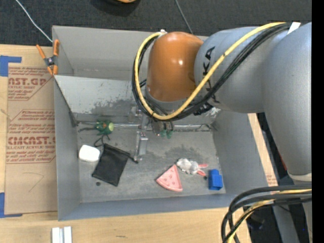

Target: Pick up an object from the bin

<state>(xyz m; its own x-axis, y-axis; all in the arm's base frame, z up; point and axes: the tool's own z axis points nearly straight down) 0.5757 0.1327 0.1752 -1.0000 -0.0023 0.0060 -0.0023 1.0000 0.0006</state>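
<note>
grey arm (263,70) comes in from the right and covers most of the far right of the grey metal bin (68,186). the orange cover (172,65) on its wrist sits over the far middle, with yellow and black cables (137,85) looped round it. the gripper (142,147) hangs below the cover, low over the middle of the bin floor. can't tell if it's spread or pressed together.

nearest thing is the black flat pouch (110,167), on the near left of the floor. its far right corner is just beside the gripper tip; can't tell if they touch. pink wedge (170,179), like a melon slice, lies near middle. white block (89,153) touches the pouch's left side. blue block (215,179) is at near right. small grey-white toy (187,166) sits between wedge and blue block. tiny green-yellow piece (105,127) is far left.
</note>
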